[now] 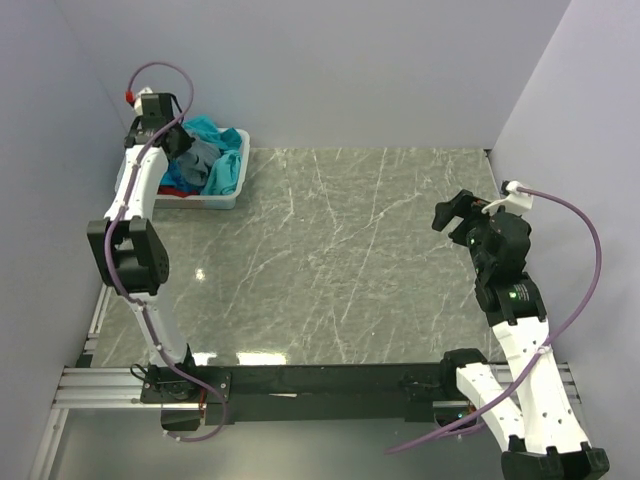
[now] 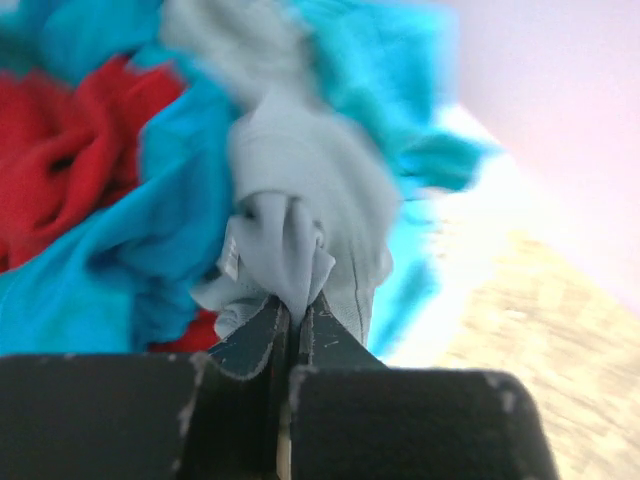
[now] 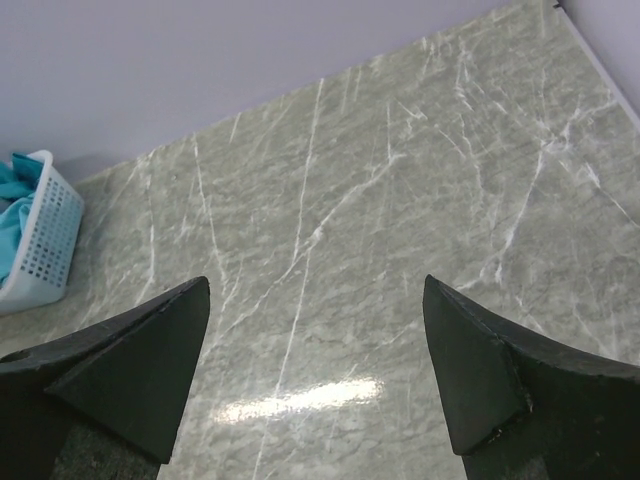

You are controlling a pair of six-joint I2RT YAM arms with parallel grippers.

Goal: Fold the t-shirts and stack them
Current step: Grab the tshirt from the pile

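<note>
**A:** Where are the shirts?

**B:** Heaped in the basket [image 1: 228, 198] at the worktop's [image 1: 350, 260] far left corner. The left gripper [image 2: 296, 308] is clamped tight on a bunched fold of the grey shirt [image 2: 300, 190], which lies on the teal shirts [image 2: 130, 240] and a red shirt [image 2: 60, 150].

**A:** How will it handle?

**B:** Light, limp, nothing fragile. I'd expect it to drape and stretch, and maybe drag a neighbour along. That pinch should do for lifting. For folding, a shoulder seam or hem corner would serve better.

**A:** And the right gripper [image 3: 315, 300]?

**B:** Spread wide, holding nothing, over the worktop and well apart from the basket.
</note>
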